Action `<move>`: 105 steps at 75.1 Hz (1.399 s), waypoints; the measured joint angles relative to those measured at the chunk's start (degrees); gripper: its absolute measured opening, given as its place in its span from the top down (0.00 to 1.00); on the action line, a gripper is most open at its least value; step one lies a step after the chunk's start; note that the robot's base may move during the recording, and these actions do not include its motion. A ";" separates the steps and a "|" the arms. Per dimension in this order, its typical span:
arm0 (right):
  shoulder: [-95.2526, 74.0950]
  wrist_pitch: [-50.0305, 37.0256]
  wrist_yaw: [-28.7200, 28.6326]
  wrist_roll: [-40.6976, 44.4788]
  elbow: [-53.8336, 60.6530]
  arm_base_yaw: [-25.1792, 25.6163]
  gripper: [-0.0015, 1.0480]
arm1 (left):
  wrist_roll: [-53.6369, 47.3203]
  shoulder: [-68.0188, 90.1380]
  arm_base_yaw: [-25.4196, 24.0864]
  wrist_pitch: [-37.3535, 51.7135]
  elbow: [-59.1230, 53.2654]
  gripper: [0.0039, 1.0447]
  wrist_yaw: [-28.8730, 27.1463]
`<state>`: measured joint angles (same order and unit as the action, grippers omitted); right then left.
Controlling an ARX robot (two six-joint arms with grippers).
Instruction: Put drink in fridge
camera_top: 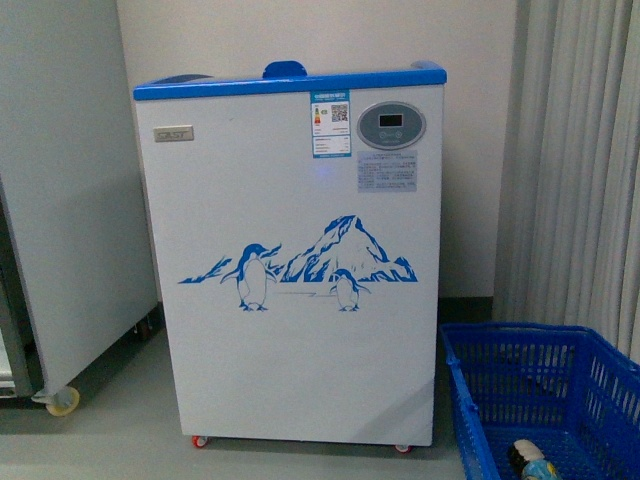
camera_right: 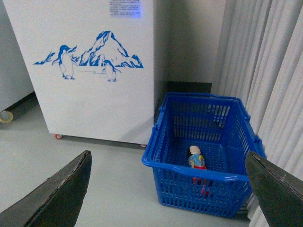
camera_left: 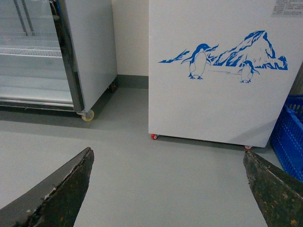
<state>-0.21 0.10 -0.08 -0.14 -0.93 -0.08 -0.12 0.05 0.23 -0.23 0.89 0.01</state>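
Facing: the fridge (camera_top: pixel 290 270) stands straight ahead on the floor (camera_top: pixel 120 430). It is white with a blue top rim, and its lid handle (camera_top: pixel 285 69) shows above the rim. I cannot see whether the lids are open.
Drink: the drink (camera_right: pixel 195 161) lies on its side inside the blue basket (camera_right: pixel 199 174), low and to the right of the fridge. Nothing grips it.
Left pincer: the left pincer (camera_left: pixel 166 156) is spread wide and empty, over bare floor and well apart from the fridge front.
Right pincer: the right pincer (camera_right: pixel 168 156) is spread wide and empty, aimed toward the basket and well apart from the drink.
Stage (judged): the pick has not begun; pick-up, lid opening and placing are all left to do.
Risk 1: the basket walls are high, so a slanted reach could strike the rim and shove the basket.
Risk 2: the drink is round and lying loose, so it may roll or slip from an off-centre grip.
Risk 3: if the lid is shut, the carried drink would knock the glass; the free arm likely has to slide it first.
Surroundings: a grey cabinet (camera_top: pixel 60 200) stands left of the fridge and a curtain (camera_top: pixel 580 150) hangs on the right, close behind the basket.
Obstruction: the basket walls stand around the drink. The floor between the robot and the fridge is bare.
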 joint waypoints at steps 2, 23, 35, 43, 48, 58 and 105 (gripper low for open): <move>0.00 0.00 0.00 0.00 0.00 0.00 0.07 | 0.00 0.00 0.00 0.00 0.00 0.08 -0.02; 0.00 0.00 0.02 0.00 0.00 0.00 0.07 | 0.00 0.00 0.00 0.00 0.00 0.08 0.00; 0.00 0.00 0.00 0.00 0.00 0.00 0.07 | 0.00 0.00 0.00 0.00 0.00 0.08 0.00; 0.00 0.00 0.00 0.00 0.00 0.00 0.07 | 0.00 0.00 0.00 0.00 0.00 0.08 -0.02; 0.00 0.00 0.02 0.00 0.00 0.00 0.07 | 0.00 0.00 0.00 0.00 0.00 0.08 0.00; 0.00 0.00 0.02 0.00 0.00 0.00 0.07 | 0.00 -0.02 0.00 0.00 0.00 0.08 -0.02; -79.08 -19.96 13.16 -1.57 -19.91 13.66 0.07 | 0.00 0.04 0.00 0.00 0.00 0.08 0.02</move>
<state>-79.29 -19.86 13.08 -1.72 -20.84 13.58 -0.12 0.10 0.23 -0.23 0.89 0.03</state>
